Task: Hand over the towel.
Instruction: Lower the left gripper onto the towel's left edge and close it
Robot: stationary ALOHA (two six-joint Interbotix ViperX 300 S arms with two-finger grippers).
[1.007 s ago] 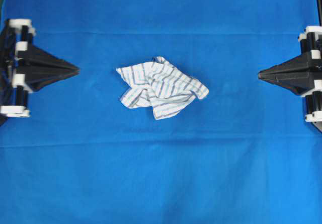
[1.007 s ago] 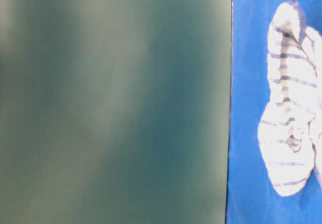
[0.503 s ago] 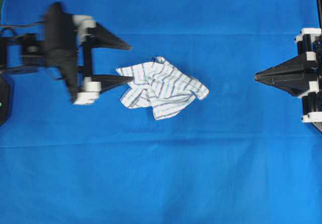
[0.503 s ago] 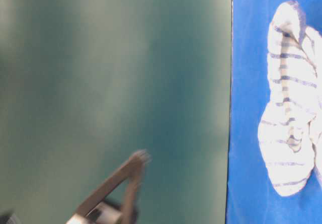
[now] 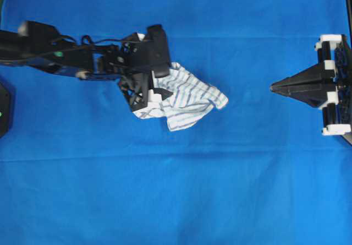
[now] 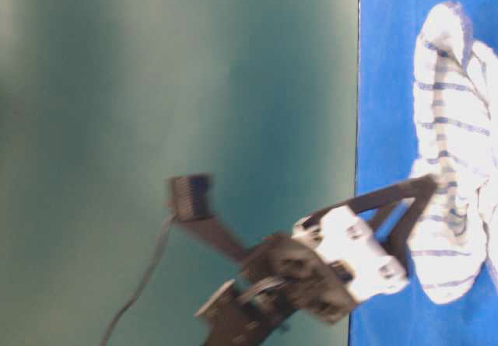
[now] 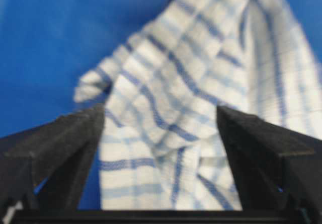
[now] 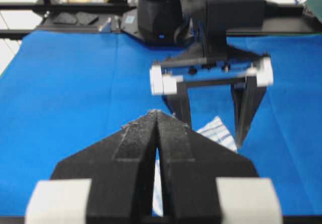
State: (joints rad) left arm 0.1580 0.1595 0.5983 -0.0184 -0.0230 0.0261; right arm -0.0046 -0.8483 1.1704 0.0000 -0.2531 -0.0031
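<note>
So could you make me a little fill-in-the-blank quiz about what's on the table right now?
1. The striped towel lies crumpled on a cloth coloured ____.
2. The left end effector has its jaws ____, one on each side of the towel.
3. The right end effector has its jaws ____.
4. The end effector that is away from the towel is the ____ one.

Missing words: blue; open; shut; right

The view is turned on its side: a blurred green backdrop fills the left, the blue tablecloth the right. The striped towel lies crumpled there. The left hand, blurred, reaches its spread black fingers to the towel's edge.
</note>
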